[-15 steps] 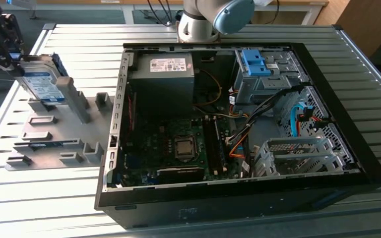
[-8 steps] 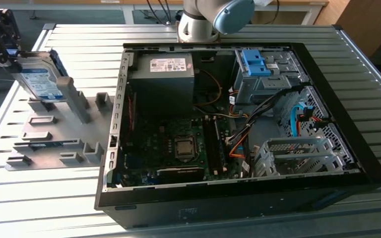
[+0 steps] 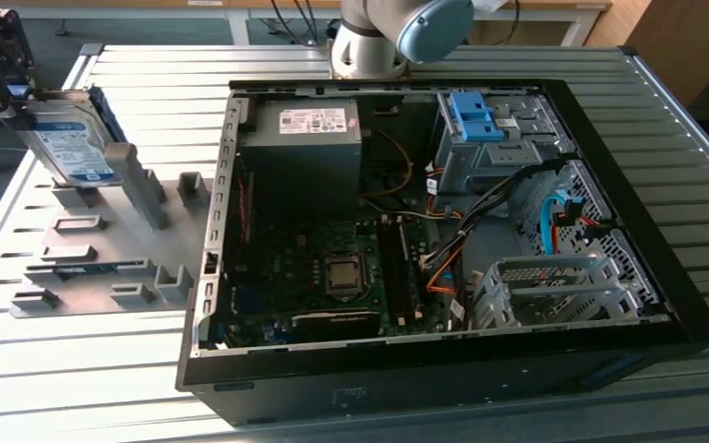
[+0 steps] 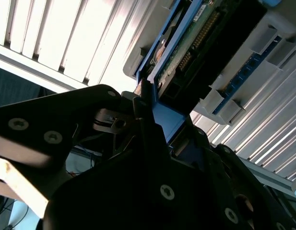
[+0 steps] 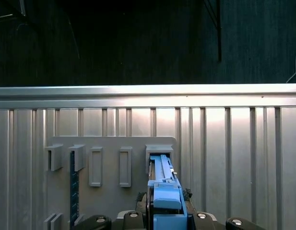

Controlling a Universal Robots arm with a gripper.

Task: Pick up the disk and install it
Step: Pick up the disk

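In the exterior view the disk (image 3: 74,140), a silver drive with a white-and-blue label in a blue carrier frame, stands on edge and tilted over the grey holder plate (image 3: 108,254) at the left. Its lower end is at a slot block of the plate. My gripper (image 3: 7,90) grips its upper end from the far left side. In the second wrist view the dark fingers (image 4: 147,108) clamp the blue frame of the disk (image 4: 186,43). The first wrist view looks down the disk's (image 5: 163,184) blue edge into the holder slot, between my gripper (image 5: 164,218).
An open black computer case (image 3: 453,369) lies right of the holder plate on the slatted metal table (image 3: 84,369). Inside are a grey power-supply box (image 3: 311,138), a blue latch (image 3: 472,115) on the drive cage, cables and metal drive bays (image 3: 552,286). Grey pegs (image 3: 139,189) stand beside the disk.
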